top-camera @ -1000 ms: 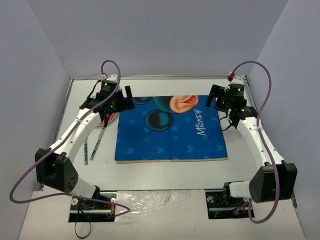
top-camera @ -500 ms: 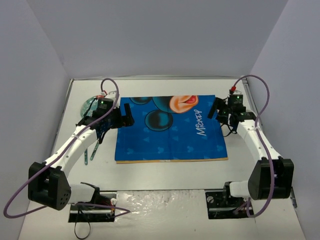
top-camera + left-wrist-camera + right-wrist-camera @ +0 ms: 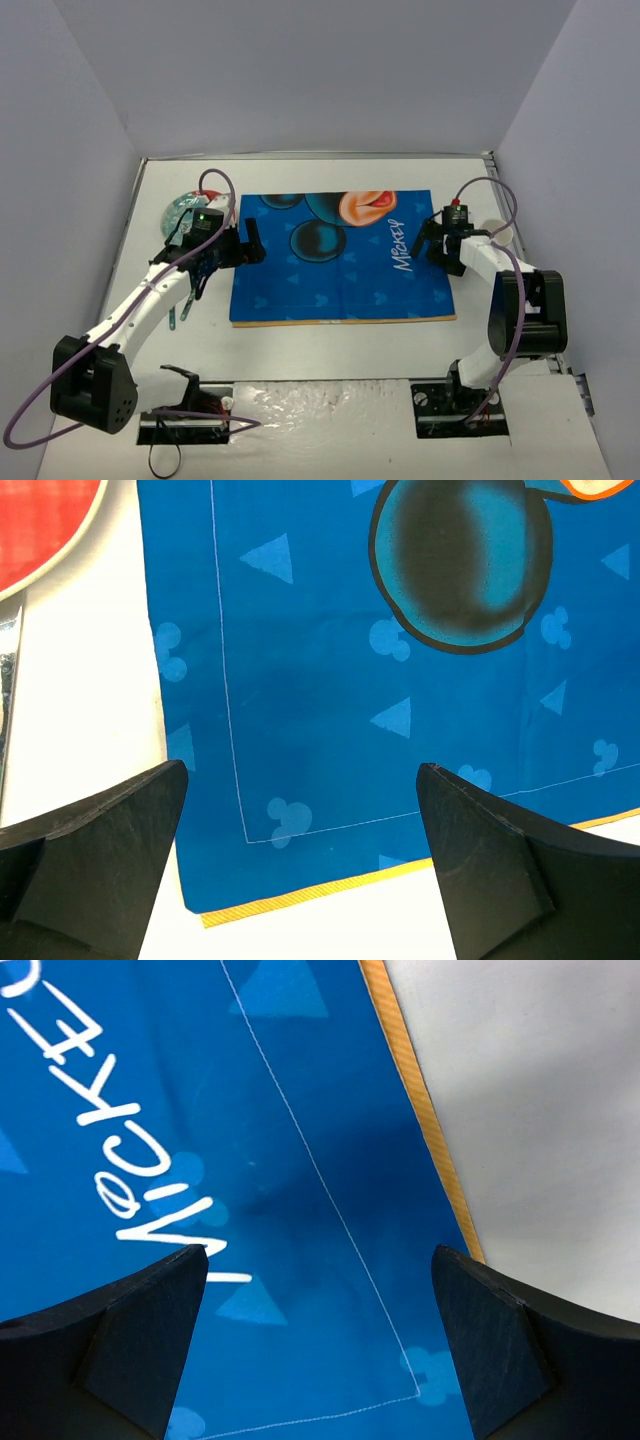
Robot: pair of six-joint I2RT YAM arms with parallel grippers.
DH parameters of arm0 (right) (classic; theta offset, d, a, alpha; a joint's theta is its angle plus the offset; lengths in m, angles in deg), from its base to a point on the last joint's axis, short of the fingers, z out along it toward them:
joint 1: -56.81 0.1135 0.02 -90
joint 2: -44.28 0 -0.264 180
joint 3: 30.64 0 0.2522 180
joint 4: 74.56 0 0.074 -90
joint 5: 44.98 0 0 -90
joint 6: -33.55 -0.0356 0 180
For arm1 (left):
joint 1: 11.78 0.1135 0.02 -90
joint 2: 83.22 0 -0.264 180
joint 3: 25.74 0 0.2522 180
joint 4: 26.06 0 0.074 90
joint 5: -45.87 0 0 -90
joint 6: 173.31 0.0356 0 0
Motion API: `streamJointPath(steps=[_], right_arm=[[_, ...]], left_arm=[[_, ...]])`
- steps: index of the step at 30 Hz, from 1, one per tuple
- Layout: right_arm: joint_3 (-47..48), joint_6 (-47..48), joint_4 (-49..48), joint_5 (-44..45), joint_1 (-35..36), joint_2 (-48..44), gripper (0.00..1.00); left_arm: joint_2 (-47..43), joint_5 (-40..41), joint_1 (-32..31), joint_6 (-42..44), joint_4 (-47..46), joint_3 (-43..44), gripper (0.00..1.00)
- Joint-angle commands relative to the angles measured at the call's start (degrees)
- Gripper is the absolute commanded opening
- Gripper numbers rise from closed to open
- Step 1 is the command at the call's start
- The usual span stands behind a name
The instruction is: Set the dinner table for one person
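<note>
White left arm [image 3: 150, 295] and right arm [image 3: 487, 258]; black joints; purple cables [image 3: 487, 181]; green lights [image 3: 199, 216].

enclosure: three plain matte panels, pale lavender-grey. back wall [image 3: 320, 70] stands upright behind the counter [image 3: 330, 345]; left wall [image 3: 55, 200] and right wall [image 3: 590, 140] flank it and splay outward toward the camera. panels meet in straight seams at the two far corners. counter: white, flat, rectangular, with a thin metal edge [image 3: 310, 156] visible along the far and left sides. light: even, diffuse, soft shadows only. glossy glare patch [image 3: 320, 400] on the near strip of the counter.
</note>
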Motion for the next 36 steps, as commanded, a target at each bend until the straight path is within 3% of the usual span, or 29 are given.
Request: streamJointPath(steps=[1,9,18,22,30,36], right_arm=[[0.7,-0.9,-3.3,2.2,-0.2,-1.1,0.91],[0.8,-1.3,-3.3,3.4,-0.1,-7.4,0.91],[3.0,0.2,-6.6,-6.1,-0.1,-16.8,0.91],[3.6,-0.4,-10.5,-14.4,0.1,-20.7,0.92],[4.0,0.8,-10.7,-20.4,0.1,-23.9,0.94],[2.0,0.9,-10.7,-23.1,0.2,-26.0,0.94]], left_arm=[[-1.8,0.1,0.5,-0.4,-3.2,0.9,0.97],[-0.9,0.5,0.7,-1.8,-4.5,0.6,0.97],[1.1,-0.7,5.7,-8.3,-9.5,-0.9,0.97],[3.3,-1.8,10.7,-16.3,-16.2,-2.4,0.97],[11.0,-10.3,25.3,-30.7,-39.9,-8.9,0.97],[12.5,-13.2,32.0,-34.6,-48.1,-14.1,0.94]])
